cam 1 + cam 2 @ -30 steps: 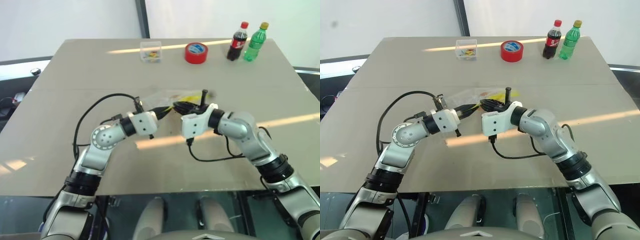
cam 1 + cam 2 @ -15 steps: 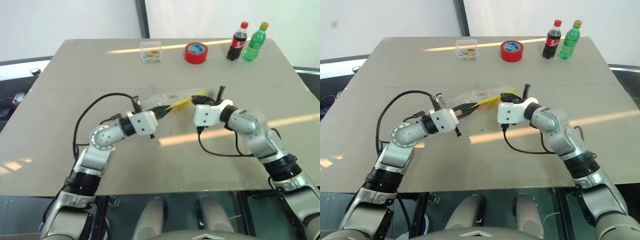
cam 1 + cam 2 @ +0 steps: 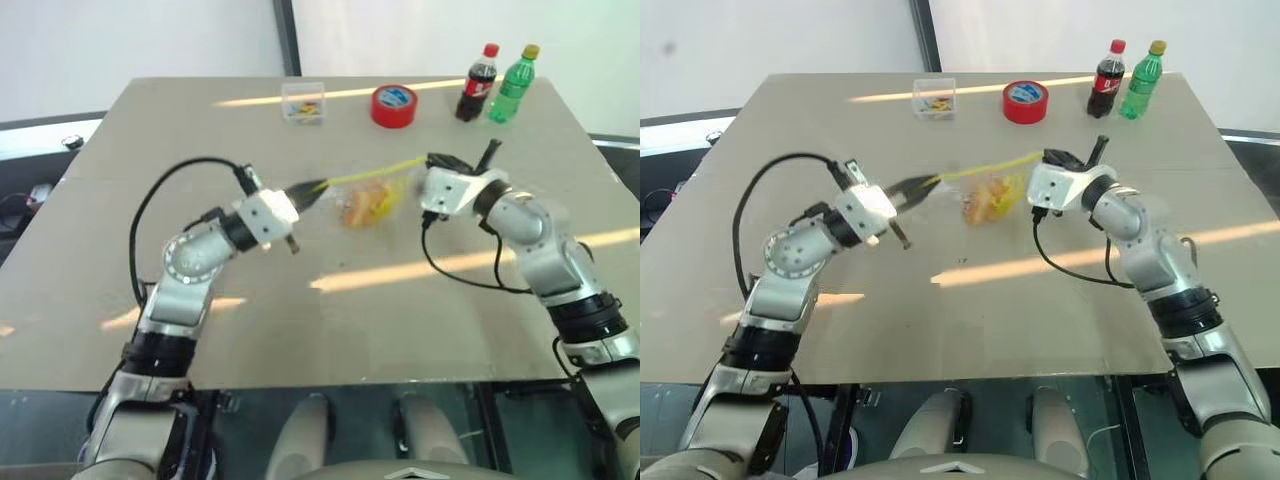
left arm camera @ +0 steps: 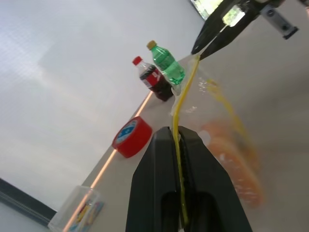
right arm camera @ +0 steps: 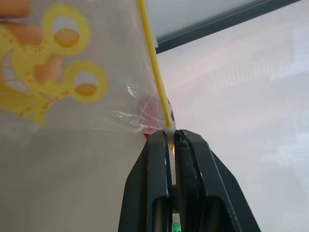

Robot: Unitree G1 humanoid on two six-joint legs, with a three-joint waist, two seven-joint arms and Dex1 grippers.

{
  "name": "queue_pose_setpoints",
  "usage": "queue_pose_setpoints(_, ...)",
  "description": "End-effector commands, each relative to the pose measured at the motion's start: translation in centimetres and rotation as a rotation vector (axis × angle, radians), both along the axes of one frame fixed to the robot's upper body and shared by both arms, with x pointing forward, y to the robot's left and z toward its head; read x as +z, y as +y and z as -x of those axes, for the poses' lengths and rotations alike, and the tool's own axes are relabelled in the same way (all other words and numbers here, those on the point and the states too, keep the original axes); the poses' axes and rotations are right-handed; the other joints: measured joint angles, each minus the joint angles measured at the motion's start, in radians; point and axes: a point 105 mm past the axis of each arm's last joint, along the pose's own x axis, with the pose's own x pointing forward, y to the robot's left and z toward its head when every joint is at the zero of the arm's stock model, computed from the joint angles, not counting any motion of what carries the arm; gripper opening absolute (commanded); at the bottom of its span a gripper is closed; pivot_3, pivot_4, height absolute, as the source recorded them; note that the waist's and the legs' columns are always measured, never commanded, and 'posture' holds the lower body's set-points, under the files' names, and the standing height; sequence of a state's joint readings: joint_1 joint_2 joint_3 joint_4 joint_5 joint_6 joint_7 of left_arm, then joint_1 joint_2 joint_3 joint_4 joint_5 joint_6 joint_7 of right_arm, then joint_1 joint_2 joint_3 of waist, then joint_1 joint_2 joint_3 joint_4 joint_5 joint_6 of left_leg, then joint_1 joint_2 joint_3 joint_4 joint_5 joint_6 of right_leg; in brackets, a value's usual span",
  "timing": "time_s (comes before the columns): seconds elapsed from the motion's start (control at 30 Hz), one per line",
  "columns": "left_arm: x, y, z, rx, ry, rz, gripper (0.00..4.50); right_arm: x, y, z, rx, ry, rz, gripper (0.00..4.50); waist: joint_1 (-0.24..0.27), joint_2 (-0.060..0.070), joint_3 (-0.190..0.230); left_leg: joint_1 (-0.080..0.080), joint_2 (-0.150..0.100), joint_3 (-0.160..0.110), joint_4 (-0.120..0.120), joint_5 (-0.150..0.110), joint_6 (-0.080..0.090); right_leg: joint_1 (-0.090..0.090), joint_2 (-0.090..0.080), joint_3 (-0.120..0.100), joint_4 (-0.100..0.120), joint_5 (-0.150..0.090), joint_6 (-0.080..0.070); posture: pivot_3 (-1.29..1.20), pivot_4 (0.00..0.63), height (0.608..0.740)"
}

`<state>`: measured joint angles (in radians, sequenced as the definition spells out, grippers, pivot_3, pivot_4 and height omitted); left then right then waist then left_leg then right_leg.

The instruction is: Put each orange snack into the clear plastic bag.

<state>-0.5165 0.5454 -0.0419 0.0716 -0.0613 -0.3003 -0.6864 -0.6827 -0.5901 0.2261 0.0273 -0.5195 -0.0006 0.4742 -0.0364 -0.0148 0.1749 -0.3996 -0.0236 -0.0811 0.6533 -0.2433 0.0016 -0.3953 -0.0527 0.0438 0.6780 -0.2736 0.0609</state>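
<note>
Pincers (image 3: 305, 187) (image 3: 425, 165) clamp the crinkly clear plastic bag's (image 3: 365, 200) yellow strip, seemingly orange snacks (image 3: 356, 207) inside.

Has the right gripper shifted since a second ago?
Yes. The right gripper, shut on the clear plastic bag, has moved to the robot's right and toward the far edge, nearer the cola bottle.

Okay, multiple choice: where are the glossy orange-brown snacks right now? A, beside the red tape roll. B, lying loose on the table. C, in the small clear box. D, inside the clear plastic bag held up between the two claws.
D: the orange snacks hang inside the clear plastic bag, whose yellow strip is pinched by the left claw and right claw.
</note>
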Motion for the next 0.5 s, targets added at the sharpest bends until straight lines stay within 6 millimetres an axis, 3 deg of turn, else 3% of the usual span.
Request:
queue_pose_setpoints(0.03, 2.0, 0.5, -2.4, 0.073, -0.008, 0.064, 0.0, 4.4, -1.6, 0.1, -0.046, -0.132, 0.02, 0.25, 0.003, -0.001, 0.0, 0.0, -0.001, 0.0, 0.0, 0.0, 0.0, 0.0, 0.0, 0.0, 0.0, 0.0, 0.0, 0.0, 0.15, 0.74)
queue_pose_setpoints(0.13, 2.6, 0.3, -4.3, 0.111, -0.036, 0.039, 0.0, 5.3, -2.3, 0.0, -0.065, -0.157, 0.032, 0.25, 0.0, -0.001, 0.0, 0.0, -0.001, 0.0, 0.0, 0.0, 0.0, 0.0, 0.0, 0.0, 0.0, 0.0, 0.0, 0.0, 0.15, 0.74)
queue_pose_setpoints(0.27, 3.0, 0.1, -4.7, 0.098, -0.066, 0.021, 0.0, 5.9, -3.0, 0.7, -0.08, -0.169, 0.034, 0.25, -0.006, -0.001, 0.0, -0.002, -0.001, 0.001, 0.0, 0.001, -0.002, -0.003, 0.0, 0.001, -0.001, 0.0, 0.0, 0.0, 0.15, 0.74)
queue_pose_setpoints(0.37, -0.4, 0.1, -3.3, 0.035, 0.008, -0.048, 0.0, 4.0, -2.6, 2.7, -0.043, -0.094, 0.032, 0.25, -0.005, -0.001, 0.0, -0.004, 0.0, 0.002, -0.001, 0.002, -0.004, -0.005, 0.0, 0.002, -0.001, 0.0, 0.0, 0.0, 0.15, 0.74)
queue_pose_setpoints(0.5, -5.9, 0.7, -0.6, -0.035, 0.158, -0.134, 0.0, -0.3, -1.1, 5.6, 0.006, 0.089, -0.061, 0.25, -0.009, -0.001, 0.0, -0.009, 0.003, 0.004, -0.001, 0.002, -0.004, -0.011, 0.0, 0.004, 0.0, 0.0, 0.0, 0.0, 0.15, 0.74)
